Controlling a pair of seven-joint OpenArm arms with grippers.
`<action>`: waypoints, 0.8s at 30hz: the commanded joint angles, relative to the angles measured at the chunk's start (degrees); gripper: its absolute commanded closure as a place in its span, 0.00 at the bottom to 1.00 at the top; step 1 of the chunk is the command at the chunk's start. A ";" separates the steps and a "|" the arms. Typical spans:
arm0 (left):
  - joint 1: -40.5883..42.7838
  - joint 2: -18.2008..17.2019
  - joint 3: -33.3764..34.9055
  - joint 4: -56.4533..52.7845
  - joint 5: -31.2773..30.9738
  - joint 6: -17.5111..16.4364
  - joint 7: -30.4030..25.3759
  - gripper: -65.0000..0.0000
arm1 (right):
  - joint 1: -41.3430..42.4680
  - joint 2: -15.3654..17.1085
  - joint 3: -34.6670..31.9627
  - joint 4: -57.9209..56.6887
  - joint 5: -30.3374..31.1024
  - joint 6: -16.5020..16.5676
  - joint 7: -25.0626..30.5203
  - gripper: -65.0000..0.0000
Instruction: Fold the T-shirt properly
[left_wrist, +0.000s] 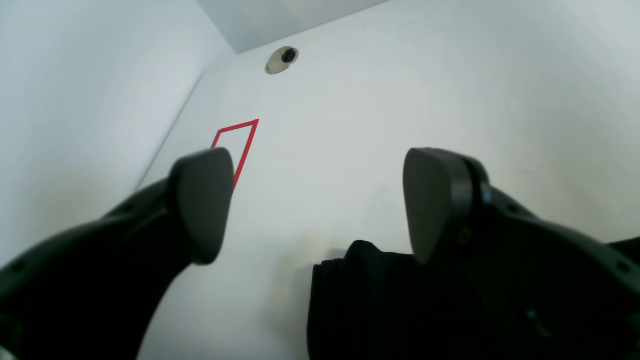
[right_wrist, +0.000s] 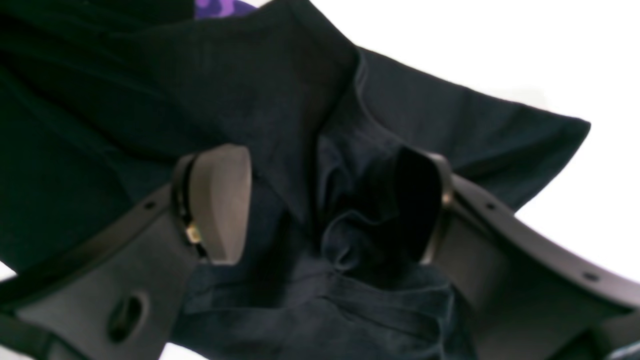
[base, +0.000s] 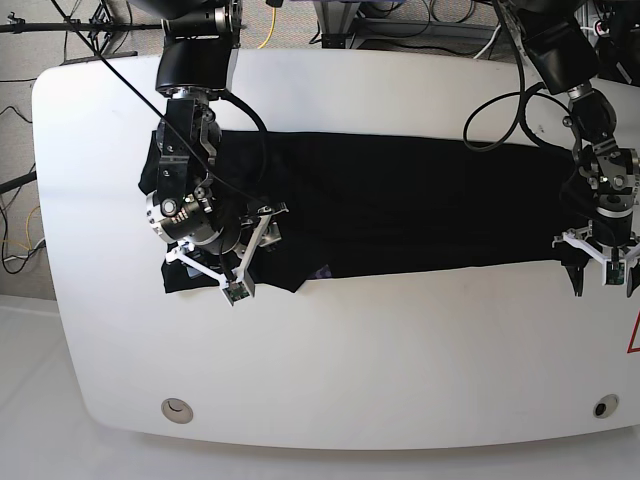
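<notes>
Large soft black cloth T-shirt (base: 400, 205) lies stretched across white oval table (base: 380, 370). Right gripper (right_wrist: 320, 205) spread wide, hovering over bunched shirt end, gripping nothing. Left gripper (left_wrist: 315, 205) spread wide, empty, beside opposite shirt edge, near red tape outline (left_wrist: 240, 145).

- A broad white surface (base: 400, 390) with rounded corners fills most of the base view, evenly lit and matte.
- Two small round grommet holes sit along its near edge: one near the left corner (base: 177, 408), one near the right corner (base: 601, 408).
- A red tape outline (base: 634, 334) marks the right edge.
- Beyond the far edge, tangled black and yellow cables (base: 270, 25) lie on a grey floor (base: 15, 120).
- The floor near the surface is pale (base: 30, 400).
</notes>
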 joint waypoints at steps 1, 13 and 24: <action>0.34 -2.98 -4.41 4.39 -9.63 -13.42 6.68 0.25 | -0.04 -2.50 -0.18 5.03 0.78 0.75 0.15 0.34; 2.54 -6.26 -12.39 3.15 -15.84 -19.01 14.65 0.26 | 0.26 -1.73 0.00 3.85 0.93 0.52 -0.09 0.35; 4.19 -15.34 -19.10 -5.41 -19.91 -19.01 20.00 0.27 | -0.36 -0.75 2.91 4.41 2.05 0.55 -1.17 0.36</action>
